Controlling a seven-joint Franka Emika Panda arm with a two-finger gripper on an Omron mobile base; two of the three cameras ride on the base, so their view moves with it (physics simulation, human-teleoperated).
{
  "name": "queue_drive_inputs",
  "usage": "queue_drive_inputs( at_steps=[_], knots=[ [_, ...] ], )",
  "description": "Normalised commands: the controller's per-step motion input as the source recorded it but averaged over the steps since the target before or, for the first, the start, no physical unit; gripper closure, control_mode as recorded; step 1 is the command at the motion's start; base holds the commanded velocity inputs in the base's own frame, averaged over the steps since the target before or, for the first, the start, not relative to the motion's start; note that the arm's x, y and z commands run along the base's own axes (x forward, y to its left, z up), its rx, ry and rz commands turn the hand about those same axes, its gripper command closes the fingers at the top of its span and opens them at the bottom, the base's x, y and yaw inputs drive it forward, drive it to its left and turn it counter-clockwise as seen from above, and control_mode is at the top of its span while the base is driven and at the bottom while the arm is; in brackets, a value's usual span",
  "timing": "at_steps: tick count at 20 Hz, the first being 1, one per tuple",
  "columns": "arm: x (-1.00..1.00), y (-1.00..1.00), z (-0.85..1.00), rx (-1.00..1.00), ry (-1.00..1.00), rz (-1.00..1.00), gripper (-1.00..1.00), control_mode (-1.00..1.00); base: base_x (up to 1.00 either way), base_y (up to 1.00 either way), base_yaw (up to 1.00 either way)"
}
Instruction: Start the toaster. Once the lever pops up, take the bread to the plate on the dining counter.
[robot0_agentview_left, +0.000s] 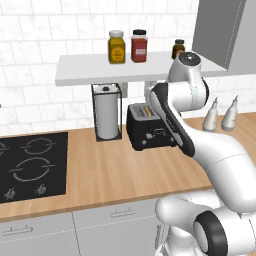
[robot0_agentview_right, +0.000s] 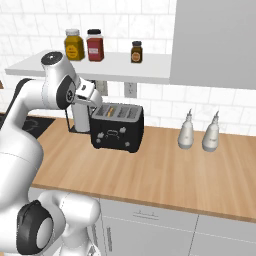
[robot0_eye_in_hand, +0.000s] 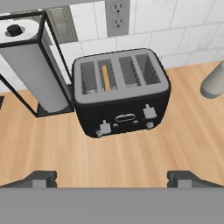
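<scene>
The black toaster (robot0_agentview_left: 147, 132) (robot0_agentview_right: 117, 127) (robot0_eye_in_hand: 120, 94) stands on the wooden worktop against the tiled wall. A tan edge of the bread (robot0_eye_in_hand: 105, 78) (robot0_agentview_left: 146, 111) shows in the second slot from the left. Two small grey tabs stick out of the toaster's front; the lever (robot0_eye_in_hand: 105, 127) below the bread's slot is the left one. My gripper (robot0_eye_in_hand: 113, 179) hovers above and in front of the toaster, open, with nothing between its fingertips (robot0_eye_in_hand: 41, 178). In the right base view my hand (robot0_agentview_right: 86, 96) is over the toaster's left end. The plate and the dining counter are out of view.
A wire-framed paper-towel roll (robot0_agentview_left: 107, 115) (robot0_eye_in_hand: 35, 65) stands close to the toaster's left. Two pale bottles (robot0_agentview_left: 220, 116) (robot0_agentview_right: 200, 132) stand to its right. A shelf (robot0_agentview_left: 90, 72) with jars hangs low above the toaster. A black cooktop (robot0_agentview_left: 32, 165) lies far left.
</scene>
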Motion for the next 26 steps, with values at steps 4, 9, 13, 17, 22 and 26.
queue_drive_inputs(
  at_steps=[4,9,13,17,22,26],
  knots=[
    [0.00,0.00,0.00,0.00,0.00,0.00,-1.00,-1.00,0.00,0.00,0.00],
    [0.00,0.00,0.00,0.00,0.00,0.00,-1.00,-1.00,0.00,0.00,0.00],
    [0.00,0.00,0.00,0.00,0.00,0.00,-1.00,-1.00,0.00,0.00,0.00],
    [0.00,0.00,0.00,0.00,0.00,0.00,-1.00,-1.00,0.00,0.00,0.00],
    [0.00,0.00,0.00,0.00,0.00,0.00,-1.00,-1.00,0.00,0.00,0.00],
    [0.00,0.00,0.00,0.00,0.00,0.00,-1.00,-1.00,0.00,0.00,0.00]
  ],
)
